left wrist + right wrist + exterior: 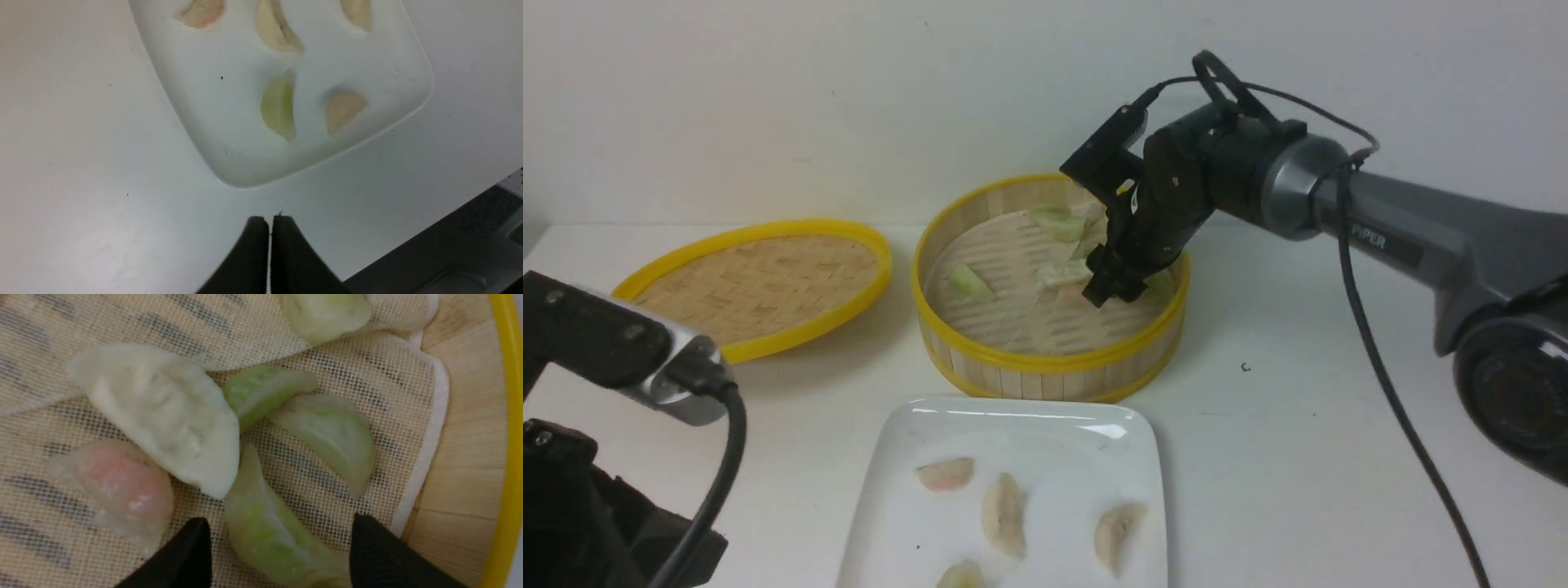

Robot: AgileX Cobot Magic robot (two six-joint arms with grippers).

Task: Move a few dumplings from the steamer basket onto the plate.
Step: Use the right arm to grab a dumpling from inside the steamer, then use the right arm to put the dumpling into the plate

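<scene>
Right gripper (280, 519) sits low in the steamer basket (1045, 362); its jaws stand wide apart, straddling a pale green dumpling (261, 539) without pinching it; other dumplings (163, 412) lie alongside on the mesh liner (367, 367); your left gripper (269, 223) is pressed closed over the table (81, 163), near the plate (196, 114) carrying five dumplings (278, 106).

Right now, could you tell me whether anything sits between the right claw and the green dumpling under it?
Nothing visible does. The right claw stands open inside the steamer basket, its fingers either side of the green dumpling. A white dumpling lies against one end of it, close to one finger.
</scene>
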